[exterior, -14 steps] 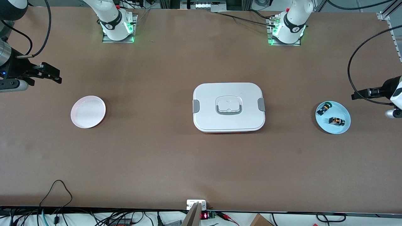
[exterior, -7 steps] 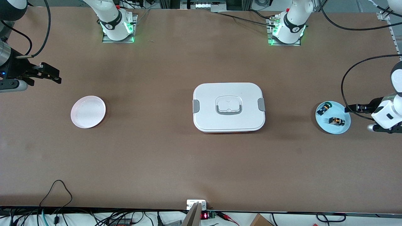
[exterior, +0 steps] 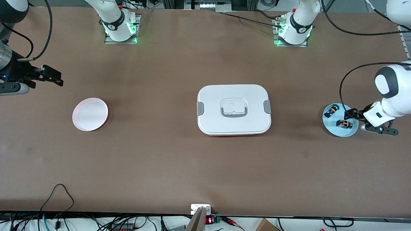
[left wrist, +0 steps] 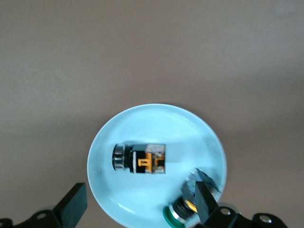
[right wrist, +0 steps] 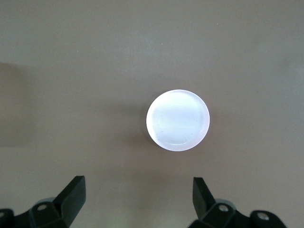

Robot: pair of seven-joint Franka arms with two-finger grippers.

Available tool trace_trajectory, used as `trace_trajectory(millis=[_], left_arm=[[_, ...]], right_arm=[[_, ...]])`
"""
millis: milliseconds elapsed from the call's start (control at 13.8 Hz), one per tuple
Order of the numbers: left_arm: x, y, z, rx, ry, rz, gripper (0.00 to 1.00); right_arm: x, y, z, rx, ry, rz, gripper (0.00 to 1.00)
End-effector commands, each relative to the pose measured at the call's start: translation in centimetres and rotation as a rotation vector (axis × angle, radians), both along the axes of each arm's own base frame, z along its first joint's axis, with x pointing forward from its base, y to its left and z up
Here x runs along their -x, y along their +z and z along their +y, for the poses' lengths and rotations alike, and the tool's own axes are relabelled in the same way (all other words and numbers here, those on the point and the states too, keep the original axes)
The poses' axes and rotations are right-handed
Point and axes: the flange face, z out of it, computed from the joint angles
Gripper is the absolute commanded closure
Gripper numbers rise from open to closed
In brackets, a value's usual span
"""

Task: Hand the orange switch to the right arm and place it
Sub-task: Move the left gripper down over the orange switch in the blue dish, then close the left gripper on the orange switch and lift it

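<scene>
The left claw (left wrist: 137,211) hangs wide open and empty over the blue plate (left wrist: 142,118), the orange switch (left wrist: 140,159) lying between its fingers. One finger stands close over the green switch (left wrist: 183,211), so closing could catch that one instead. The right claw (exterior: 51,77), also open and empty, waits near the pink plate (exterior: 90,114).

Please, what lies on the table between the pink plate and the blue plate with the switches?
In the front view, only the white lidded box stands between the pink plate and the blue plate; the rest is bare table.
</scene>
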Motion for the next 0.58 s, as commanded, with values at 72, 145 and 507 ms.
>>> trace_trajectory(millis=[72,145,507], left_arm=[[1.7,-2.4,0.0,-0.022,-0.033,-0.066,0.00],[1.6,-2.9,0.0,-0.027,-0.033,-0.082,0.00],[1.5,-6.3,1.5,-0.044,-0.057,-0.141,0.00]], right_arm=[[-0.1,0.6,0.0,-0.014,-0.003,-0.002,0.00],[-0.1,0.6,0.0,-0.014,-0.003,-0.002,0.00],[-0.1,0.5,0.0,-0.014,-0.003,0.000,0.00]])
